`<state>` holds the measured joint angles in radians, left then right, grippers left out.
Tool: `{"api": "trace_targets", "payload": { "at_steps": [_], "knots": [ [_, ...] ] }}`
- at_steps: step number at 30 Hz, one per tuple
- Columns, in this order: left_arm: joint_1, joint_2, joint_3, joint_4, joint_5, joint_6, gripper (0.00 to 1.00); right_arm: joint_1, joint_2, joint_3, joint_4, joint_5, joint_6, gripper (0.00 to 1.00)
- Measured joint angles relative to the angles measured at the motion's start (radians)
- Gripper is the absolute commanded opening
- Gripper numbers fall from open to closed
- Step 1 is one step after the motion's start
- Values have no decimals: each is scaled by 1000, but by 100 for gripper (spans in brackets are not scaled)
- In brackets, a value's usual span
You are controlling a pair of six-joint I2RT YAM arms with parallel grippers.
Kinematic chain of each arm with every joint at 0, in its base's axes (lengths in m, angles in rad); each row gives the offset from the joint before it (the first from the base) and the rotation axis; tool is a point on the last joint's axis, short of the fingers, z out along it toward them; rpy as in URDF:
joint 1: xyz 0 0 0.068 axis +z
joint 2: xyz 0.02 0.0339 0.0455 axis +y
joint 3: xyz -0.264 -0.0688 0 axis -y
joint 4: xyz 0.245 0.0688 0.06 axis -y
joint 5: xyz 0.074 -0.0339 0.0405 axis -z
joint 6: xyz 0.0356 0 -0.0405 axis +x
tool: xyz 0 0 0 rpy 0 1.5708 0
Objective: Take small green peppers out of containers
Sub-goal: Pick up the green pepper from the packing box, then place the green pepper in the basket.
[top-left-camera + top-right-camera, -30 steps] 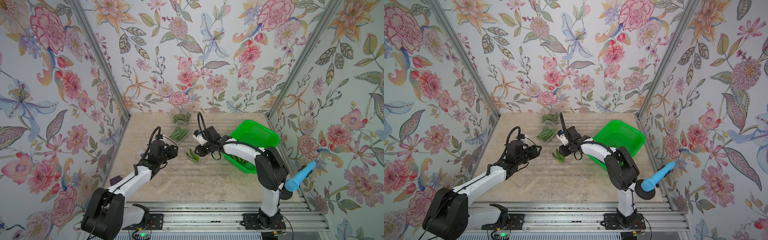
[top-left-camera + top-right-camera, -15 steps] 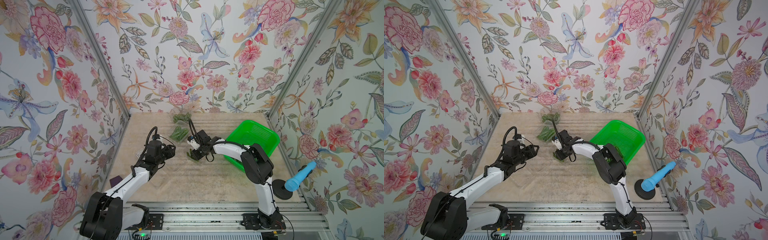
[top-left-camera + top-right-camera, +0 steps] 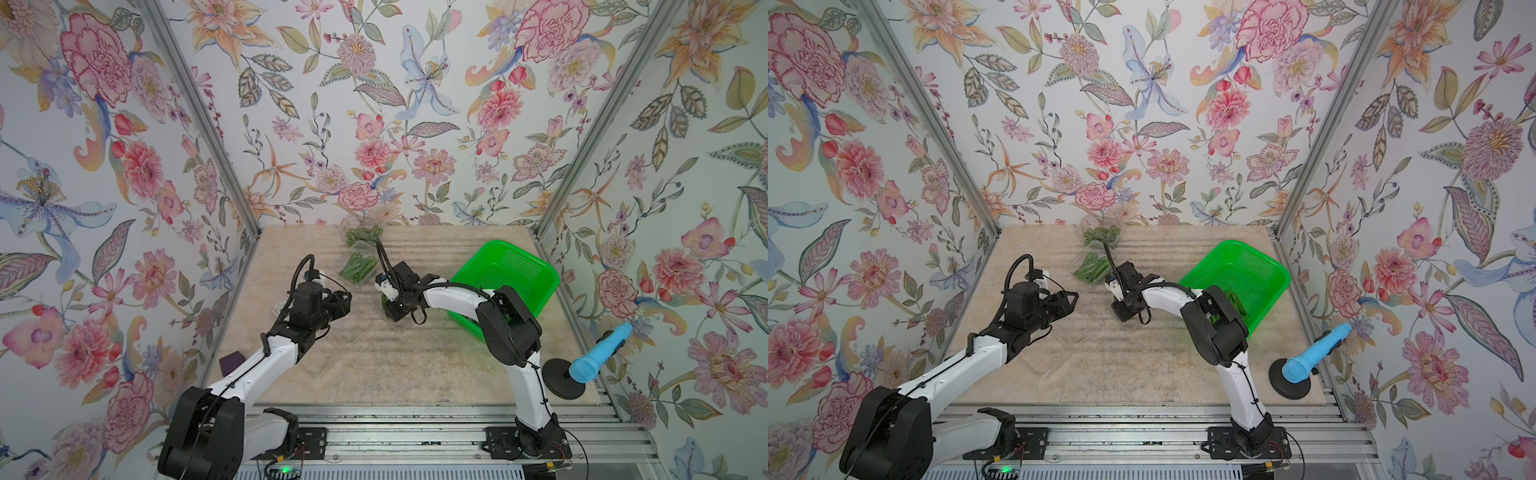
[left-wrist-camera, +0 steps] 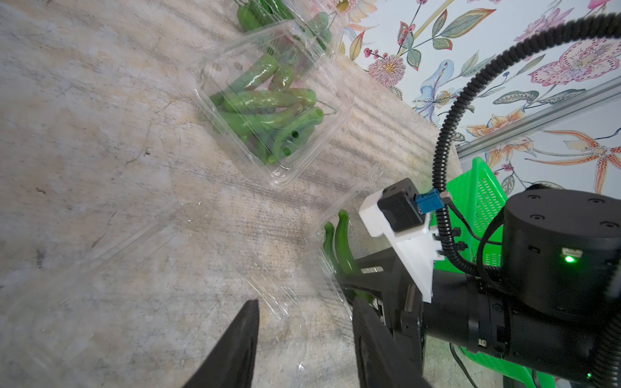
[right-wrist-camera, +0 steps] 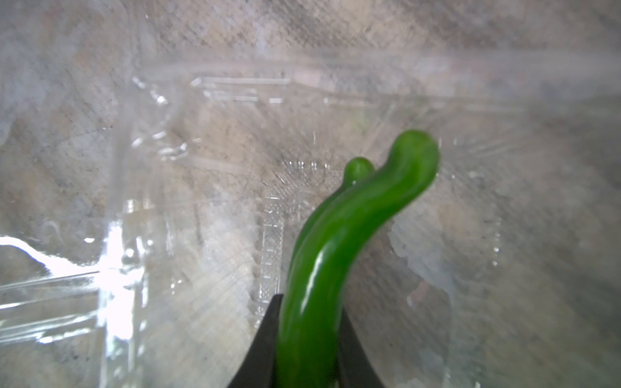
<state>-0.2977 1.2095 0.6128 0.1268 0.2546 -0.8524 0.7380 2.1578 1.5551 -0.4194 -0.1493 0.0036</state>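
While the left tool point(image 3: 343, 300) hangs with jaws apart and nothing clamped, an empty clear container point(image 4: 279, 299) lies flat on the desk point(image 3: 374, 365) just below its tips. Farther ahead of that tool, two more containers point(image 3: 358, 268), seemingly closed, hold their small green peppers point(image 4: 265, 100), one behind the other toward the back wall. Between the two tools, an opened container point(image 5: 201, 201) sits directly under the right tool point(image 5: 307, 312), whose jaws are closed on one curved pepper point(image 5: 339, 235). A second pepper tip point(image 5: 359, 168) shows just behind it; whether it is also gripped cannot be told. Behind the right tool, beside its arm, stands the green basket point(image 3: 505, 274), with a few loose peppers point(image 3: 1235, 303) inside.

Step in hand, as judged: extraction of a pepper from the opened container. The next move calls for a straight lift clear of the thin plastic rim, then, probably, carriage back to the basket. The light container may rise with the pepper unless steadied.
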Motion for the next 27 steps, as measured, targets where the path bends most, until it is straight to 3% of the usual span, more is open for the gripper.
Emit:
{"api": "trace_targets", "payload": {
  "at_steps": [5,10,16,21,24,27],
  "knots": [
    [1,1,0,1,0,0,49,-10,-71,-45,-5,32,0,10],
    [0,24,3,14,8,3,48,-74,-300,-140,4,58,13,11],
    [-90,142,141,-11,0,35,47,-305,-577,-268,58,70,70,12],
    [-213,264,293,21,4,42,48,-515,-621,-407,92,58,129,12],
    [-270,364,376,40,11,42,47,-594,-586,-481,104,43,154,24],
    [-303,447,417,50,27,42,47,-627,-535,-515,111,34,174,47]
  ]
}}
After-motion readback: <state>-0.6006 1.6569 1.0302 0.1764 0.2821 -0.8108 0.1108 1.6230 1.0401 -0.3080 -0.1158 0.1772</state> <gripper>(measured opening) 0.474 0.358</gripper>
